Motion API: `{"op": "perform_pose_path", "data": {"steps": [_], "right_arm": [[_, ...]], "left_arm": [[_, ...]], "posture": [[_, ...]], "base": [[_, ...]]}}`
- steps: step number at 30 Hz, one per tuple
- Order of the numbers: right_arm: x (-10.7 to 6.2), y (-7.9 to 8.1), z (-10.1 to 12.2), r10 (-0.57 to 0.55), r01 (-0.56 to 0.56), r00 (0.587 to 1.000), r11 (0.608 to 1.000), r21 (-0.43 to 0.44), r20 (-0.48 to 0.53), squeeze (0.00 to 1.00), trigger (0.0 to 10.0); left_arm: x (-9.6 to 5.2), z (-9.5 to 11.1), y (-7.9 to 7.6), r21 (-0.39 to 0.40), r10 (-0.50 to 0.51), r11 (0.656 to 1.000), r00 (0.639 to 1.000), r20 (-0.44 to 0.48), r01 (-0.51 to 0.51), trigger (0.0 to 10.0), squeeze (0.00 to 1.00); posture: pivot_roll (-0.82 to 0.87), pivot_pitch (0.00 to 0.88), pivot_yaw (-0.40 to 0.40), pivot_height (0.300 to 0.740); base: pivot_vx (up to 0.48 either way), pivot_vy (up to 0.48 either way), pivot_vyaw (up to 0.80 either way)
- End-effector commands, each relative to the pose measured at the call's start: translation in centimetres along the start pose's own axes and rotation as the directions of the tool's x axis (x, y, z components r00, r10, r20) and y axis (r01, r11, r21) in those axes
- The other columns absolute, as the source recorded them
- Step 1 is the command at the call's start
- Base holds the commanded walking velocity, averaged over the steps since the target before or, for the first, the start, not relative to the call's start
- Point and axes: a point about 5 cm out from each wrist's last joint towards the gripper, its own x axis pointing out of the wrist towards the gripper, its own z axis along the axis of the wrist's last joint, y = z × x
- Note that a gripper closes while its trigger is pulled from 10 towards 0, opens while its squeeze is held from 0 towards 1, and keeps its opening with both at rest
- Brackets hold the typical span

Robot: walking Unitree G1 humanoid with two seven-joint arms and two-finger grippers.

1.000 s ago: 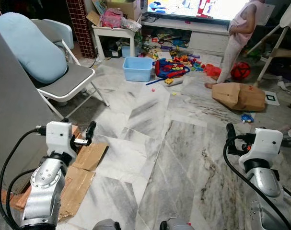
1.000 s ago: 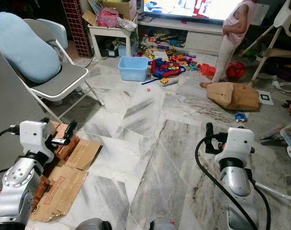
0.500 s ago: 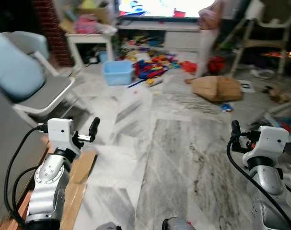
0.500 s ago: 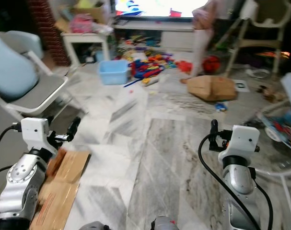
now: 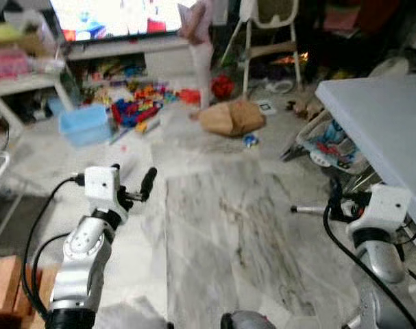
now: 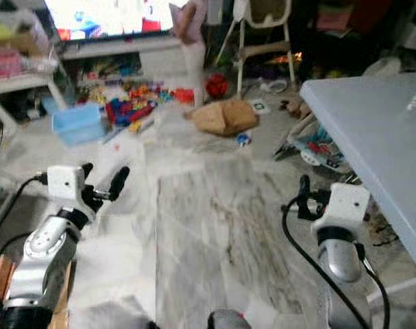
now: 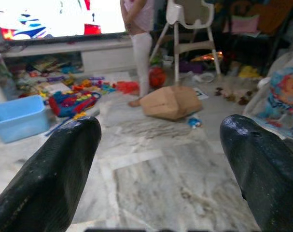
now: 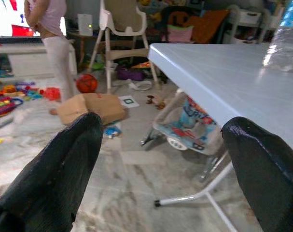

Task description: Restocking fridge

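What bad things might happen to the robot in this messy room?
It might bump the light grey table edge, which sits close beside the right gripper. If it walks forward, it might trip on the crumpled brown paper bag or the colourful plastic toys on the marble floor. A person stands ahead, so it should keep clear.

I am in a family living room, a lived-in home. A big television (image 7: 45, 17) glows on a low white stand (image 7: 64, 50), with bright toys (image 5: 136, 96) strewn over the marble floor (image 5: 221, 226) beside a blue plastic bin (image 5: 86, 123). A white high chair (image 8: 119, 26) stands at the back, a baby bouncer (image 8: 194, 128) sits under a folding table (image 8: 223, 72), and a person (image 7: 139, 38) stands by the screen.
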Motion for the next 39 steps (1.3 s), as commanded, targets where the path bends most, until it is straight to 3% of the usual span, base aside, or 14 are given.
{"op": "perform_pose_path", "data": {"steps": [1,8,24,32,39], "right_arm": [[0.1,0.6,-0.4,0.004,-0.003,1.000,1.000,0.016,-0.019,0.00,10.0],[0.6,2.0,-0.2,0.032,-0.031,0.999,0.999,0.032,-0.016,0.00,10.0],[1.7,3.2,0.7,0.062,-0.063,0.998,0.997,0.038,0.023,0.00,10.0],[2.8,4.3,1.4,0.130,-0.131,0.991,0.991,0.039,0.035,0.00,10.0],[2.5,4.9,0.8,0.176,-0.176,0.984,0.984,0.032,0.003,0.00,10.0]], "left_arm": [[0.5,0.9,0.0,0.007,-0.014,1.000,0.999,0.032,0.014,10.0,0.00],[1.6,1.7,-0.4,0.000,-0.028,1.000,0.997,0.066,0.028,10.0,0.00],[2.2,2.4,-1.7,-0.040,-0.010,0.999,0.995,0.104,0.014,10.0,0.00],[1.4,3.2,-1.6,-0.031,0.075,0.997,0.989,0.129,-0.072,10.0,0.00],[0.0,2.2,-0.9,-0.040,0.133,0.991,0.986,0.100,-0.130,10.0,0.00]], "posture": [[-0.05,0.002,0.052,0.740],[-0.05,0.011,0.036,0.740],[-0.02,0.004,0.002,0.740],[0.04,0.020,-0.071,0.740],[0.07,0.026,-0.126,0.740]], "base": [[0.000,0.000,-0.80],[0.217,0.000,-0.80],[0.360,0.000,-0.80],[0.000,0.000,-0.64],[0.000,0.000,0.00]]}}
